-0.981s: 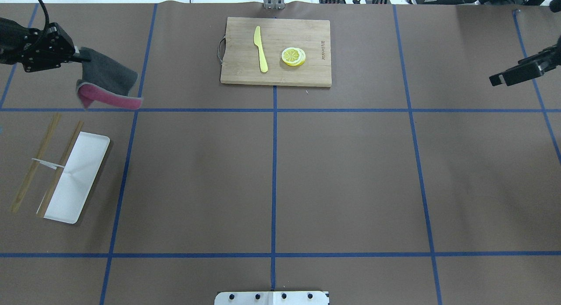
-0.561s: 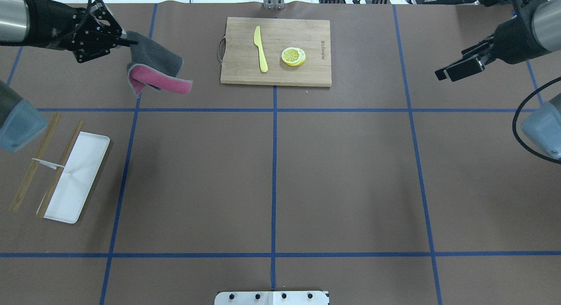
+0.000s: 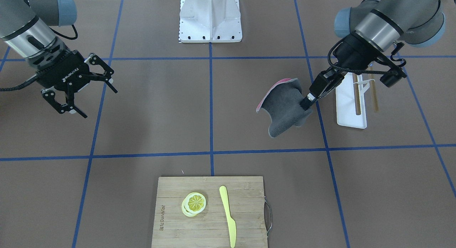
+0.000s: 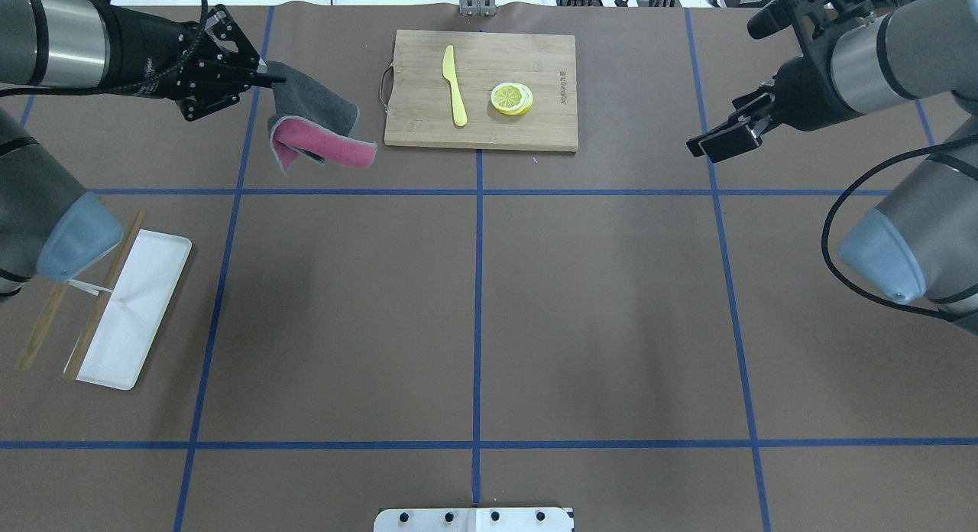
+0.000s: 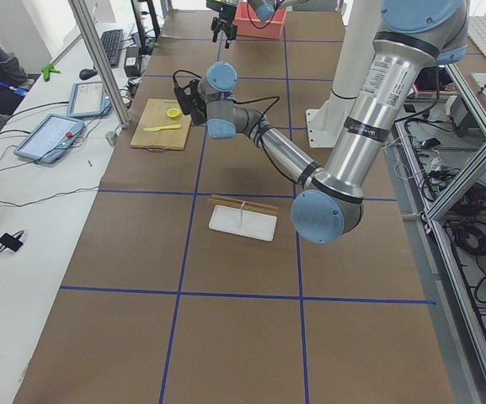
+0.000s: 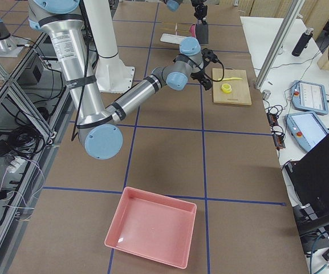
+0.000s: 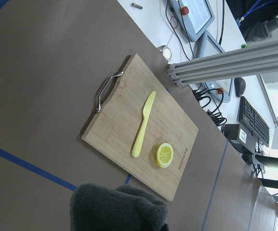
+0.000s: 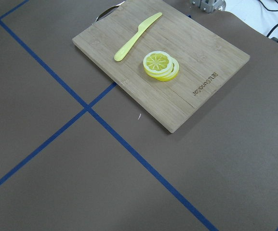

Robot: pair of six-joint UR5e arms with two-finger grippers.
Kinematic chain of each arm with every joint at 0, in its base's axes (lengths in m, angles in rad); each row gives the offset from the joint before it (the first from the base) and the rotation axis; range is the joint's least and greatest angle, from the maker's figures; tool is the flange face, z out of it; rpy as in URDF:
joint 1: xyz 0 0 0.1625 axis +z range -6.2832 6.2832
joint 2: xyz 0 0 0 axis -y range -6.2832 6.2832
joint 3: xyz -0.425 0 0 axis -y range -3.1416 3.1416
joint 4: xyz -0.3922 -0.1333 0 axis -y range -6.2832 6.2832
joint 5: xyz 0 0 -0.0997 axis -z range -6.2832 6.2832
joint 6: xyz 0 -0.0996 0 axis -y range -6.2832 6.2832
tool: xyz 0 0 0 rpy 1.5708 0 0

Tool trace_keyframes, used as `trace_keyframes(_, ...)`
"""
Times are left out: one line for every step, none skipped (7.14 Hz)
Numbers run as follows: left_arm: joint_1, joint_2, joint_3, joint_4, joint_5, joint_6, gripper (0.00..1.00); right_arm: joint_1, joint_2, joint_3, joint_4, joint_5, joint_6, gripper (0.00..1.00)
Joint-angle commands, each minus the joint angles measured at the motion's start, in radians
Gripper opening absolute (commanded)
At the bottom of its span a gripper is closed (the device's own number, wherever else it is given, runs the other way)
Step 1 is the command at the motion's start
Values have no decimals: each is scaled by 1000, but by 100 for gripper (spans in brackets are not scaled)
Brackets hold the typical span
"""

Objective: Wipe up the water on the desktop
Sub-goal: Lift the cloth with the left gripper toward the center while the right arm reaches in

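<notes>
The desktop point(image 4: 596, 303) is a matte brown top crossed by blue tape lines; I see no water on it. My left gripper point(image 4: 263, 77) is shut on a grey cloth with a pink underside point(image 4: 313, 115). It holds the cloth hanging above the desktop, just left of the cutting board. The front-facing view shows this gripper point(image 3: 307, 101) pinching the cloth point(image 3: 285, 109) by one edge. The cloth's grey top fills the bottom of the left wrist view point(image 7: 117, 207). My right gripper point(image 3: 100, 104) is open and empty, and it hovers to the right of the cutting board.
A bamboo cutting board point(image 4: 481, 89) at the back centre carries a yellow knife point(image 4: 455, 85) and lemon slices point(image 4: 512, 98). A white tray point(image 4: 130, 310) with chopsticks point(image 4: 99, 287) lies at the left. A pink bin point(image 6: 153, 234) sits at the robot's right end.
My left arm has carried the cloth to the right, toward the cutting board. My right arm has come in leftward over the desktop.
</notes>
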Motion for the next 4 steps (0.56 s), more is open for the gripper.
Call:
trace_keyframes(1, 4, 1, 0, 7, -2, 0, -62, 14, 0, 0, -73, 6, 99)
trace_keyframes(4, 4, 4, 1, 51, -2, 0, -79, 14, 0, 0, -88, 6, 99)
trace_keyframes(14, 4, 4, 2, 76, -2, 0, -93, 14, -1, 0, -95, 6, 99)
trace_keyframes(14, 4, 4, 2, 78, -2, 0, -110, 15, -1, 0, -122, 7, 99)
